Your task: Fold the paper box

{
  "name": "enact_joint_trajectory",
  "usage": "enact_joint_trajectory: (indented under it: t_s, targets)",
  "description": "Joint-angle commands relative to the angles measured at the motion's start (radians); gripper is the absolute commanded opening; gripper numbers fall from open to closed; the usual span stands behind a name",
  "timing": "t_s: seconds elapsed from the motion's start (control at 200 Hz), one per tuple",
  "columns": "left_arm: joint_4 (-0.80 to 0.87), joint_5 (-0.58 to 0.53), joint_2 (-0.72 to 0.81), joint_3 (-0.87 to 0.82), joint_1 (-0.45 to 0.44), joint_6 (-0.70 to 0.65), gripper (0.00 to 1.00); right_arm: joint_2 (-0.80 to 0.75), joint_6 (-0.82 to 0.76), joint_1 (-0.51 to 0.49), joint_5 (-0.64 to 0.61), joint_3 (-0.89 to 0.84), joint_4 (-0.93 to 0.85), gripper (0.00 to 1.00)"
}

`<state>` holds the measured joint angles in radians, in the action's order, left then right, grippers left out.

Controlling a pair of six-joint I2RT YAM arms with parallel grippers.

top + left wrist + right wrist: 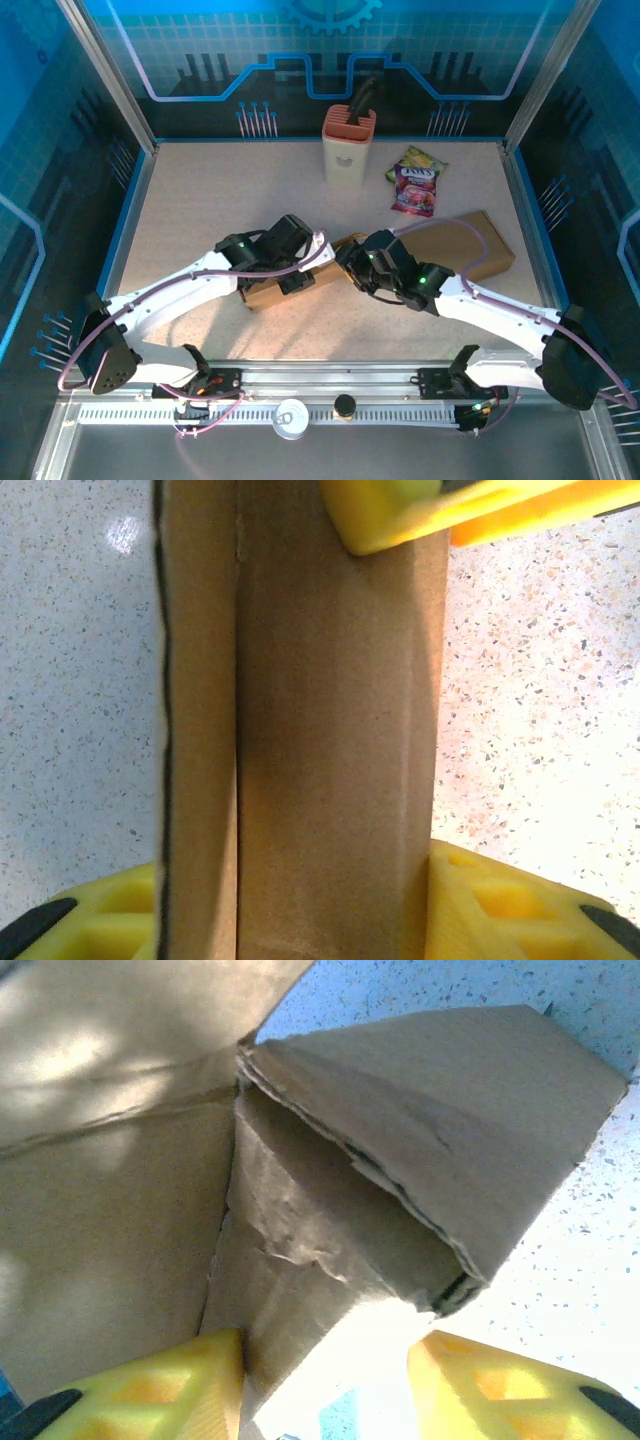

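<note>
Top external has the paper box (pixel 470 245) lying across the middle of the worktop (pixel 200 200). Both arms converge on its left half, with the left tool (pixel 303 268) and right tool (pixel 352 258) just beside each other over the cardboard. On left wrist, your left tool has a yellow finger (pixel 500 905) against each long edge of the box body, so I read it as clamped across the box and acting as the anchor. On right wrist, an end flap (pixel 420 1130) is raised and partly turned in, its crease rumpled. The right tool's fingers stand apart with the flap's corner between them, one touching cardboard — can't tell if it's pinching. The step looks like closing an end flap, and most of the fold is left to do. Next, push that flap along its crease with the right tool while the left one anchors the box. The worktop is smooth, speckled and glary — the box may slide. The enclosure walls are blue and printed. A cream utensil holder (pixel 348 145) and a snack packet (pixel 416 180) sit at the far edge, well apart from the work.
</note>
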<state>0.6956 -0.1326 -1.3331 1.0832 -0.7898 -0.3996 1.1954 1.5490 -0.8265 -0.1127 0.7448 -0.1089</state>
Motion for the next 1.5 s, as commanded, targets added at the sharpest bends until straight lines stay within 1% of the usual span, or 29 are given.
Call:
enact_joint_trajectory:
  t_s: [0.0,0.135,0.235,0.31,0.37,0.415,0.43,0.475,0.555,0.61,0.66,0.76,0.895,1.01,1.166,1.496]
  targets:
    - [-0.022,0.043,0.015,-0.020,0.026,-0.015,0.44,-0.001,-0.037,0.024,0.021,0.023,-0.066,0.51]
    - [-0.022,0.095,0.018,-0.020,0.054,-0.012,0.42,-0.039,-0.116,0.055,0.059,0.054,-0.099,0.63]
    - [-0.012,0.132,0.020,-0.013,0.073,-0.016,0.42,-0.097,-0.193,0.087,0.084,0.061,-0.120,0.65]
    - [0.001,0.154,0.021,-0.006,0.084,-0.023,0.43,-0.137,-0.297,0.136,0.142,0.063,-0.091,0.65]
    - [0.011,0.174,0.022,-0.003,0.091,-0.031,0.43,-0.148,-0.419,0.200,0.209,0.095,-0.115,0.61]
    - [0.019,0.188,0.024,-0.002,0.095,-0.037,0.43,-0.144,-0.551,0.249,0.242,0.129,-0.163,0.58]
    - [0.020,0.192,0.024,-0.002,0.095,-0.038,0.43,-0.140,-0.611,0.268,0.244,0.165,-0.190,0.58]
    - [0.027,0.205,0.027,0.000,0.096,-0.043,0.43,-0.136,-0.749,0.310,0.268,0.187,-0.201,0.58]
    - [0.032,0.230,0.034,-0.002,0.097,-0.044,0.43,-0.126,-0.932,0.397,0.369,0.187,-0.184,0.62]
    - [0.039,0.246,0.040,0.000,0.097,-0.044,0.43,-0.111,-1.017,0.445,0.479,0.183,-0.164,0.68]
    - [0.046,0.260,0.043,0.004,0.097,-0.045,0.44,-0.092,-1.068,0.466,0.548,0.190,-0.170,0.71]
    - [0.067,0.283,0.040,0.013,0.097,-0.050,0.44,-0.053,-1.127,0.463,0.605,0.198,-0.184,0.71]
    - [0.090,0.288,0.034,0.024,0.097,-0.063,0.45,-0.030,-1.185,0.448,0.610,0.185,-0.187,0.70]
    - [0.094,0.286,0.027,0.024,0.098,-0.065,0.47,-0.018,-1.216,0.440,0.632,0.185,-0.205,0.67]
    - [0.083,0.282,0.023,0.023,0.097,-0.065,0.49,0.014,-1.266,0.411,0.617,0.196,-0.244,0.62]
    - [0.083,0.264,0.027,0.026,0.097,-0.067,0.52,0.038,-1.325,0.401,0.605,0.201,-0.265,0.53]
